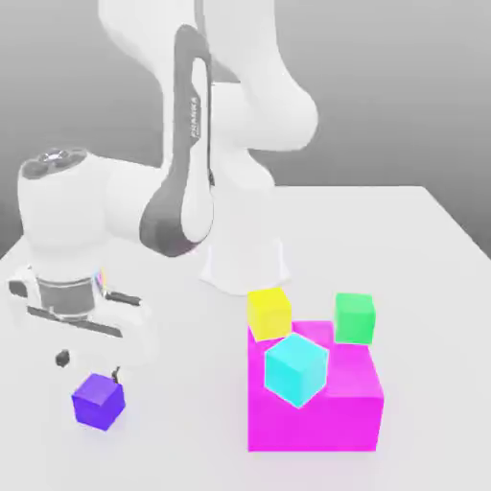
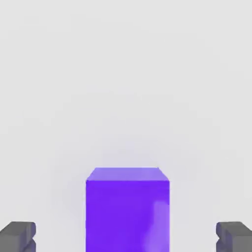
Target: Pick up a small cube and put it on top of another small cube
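One small purple-blue cube (image 1: 98,401) rests on the tabletop (image 1: 432,249) | gripper (image 1: 88,364) hovers above it, fingers (image 2: 17,235) spread wide apart | magenta block (image 1: 316,408) well apart.

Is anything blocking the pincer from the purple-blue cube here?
Nothing visible does. The pincer hangs open just above the small purple-blue cube, and in the hand view the cube sits between the two fingertips with bare table around it.

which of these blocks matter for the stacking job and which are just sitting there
Job: purple cube on the table, under the open gripper; fingers on either side of it.

Lying about: big magenta block, two of the yellow, cyan and green cubes; the third is the one to stack on.
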Action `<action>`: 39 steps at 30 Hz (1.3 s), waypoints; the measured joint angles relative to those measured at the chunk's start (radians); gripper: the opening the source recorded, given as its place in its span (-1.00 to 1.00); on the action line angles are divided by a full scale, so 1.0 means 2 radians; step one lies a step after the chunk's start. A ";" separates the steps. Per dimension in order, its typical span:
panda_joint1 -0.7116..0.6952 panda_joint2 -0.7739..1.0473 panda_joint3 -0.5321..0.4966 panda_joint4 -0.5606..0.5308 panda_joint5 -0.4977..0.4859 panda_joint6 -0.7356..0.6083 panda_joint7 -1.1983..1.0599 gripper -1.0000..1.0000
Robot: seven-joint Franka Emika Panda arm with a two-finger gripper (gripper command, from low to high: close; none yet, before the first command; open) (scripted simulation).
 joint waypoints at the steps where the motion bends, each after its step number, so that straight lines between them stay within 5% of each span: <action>1: -0.005 0.018 0.007 0.003 0.006 0.014 -0.005 0.00; 2: -0.011 0.034 0.013 0.006 0.009 0.028 -0.008 -1.00; 9: -0.012 0.038 0.014 0.007 0.009 0.030 -0.007 -1.00; 16: 0.009 -0.076 -0.007 -0.018 -0.047 -0.059 0.036 -1.00; 23: 0.058 -0.202 0.026 -0.060 -0.102 -0.143 0.089 -1.00; 39: 0.199 -0.461 0.099 -0.159 -0.019 -0.301 0.061 -1.00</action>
